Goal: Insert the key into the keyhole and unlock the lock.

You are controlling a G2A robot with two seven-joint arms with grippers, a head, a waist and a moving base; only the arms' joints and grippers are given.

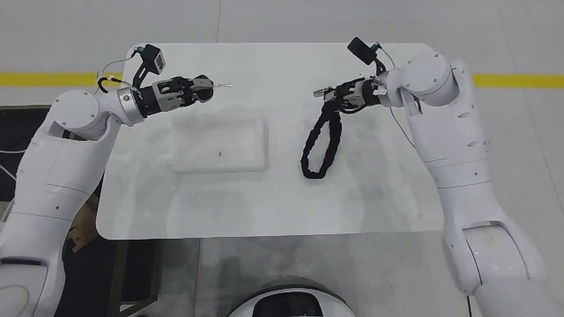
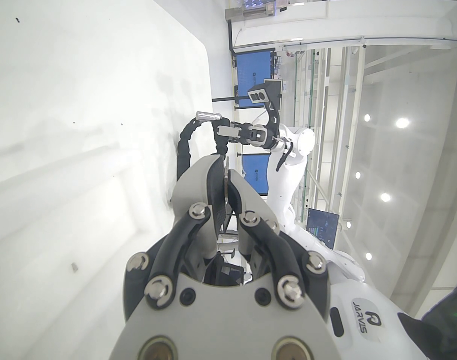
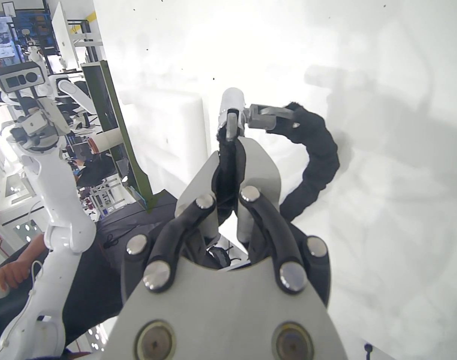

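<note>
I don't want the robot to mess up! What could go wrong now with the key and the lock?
The key is thin and pinched only at its end by the left gripper, so it might twist or slip when pushed. The right gripper holds the lock by its floppy black cable, so the lock could wobble away. Both hang in the air, apart, so a small aiming mistake may miss the keyhole.
</note>
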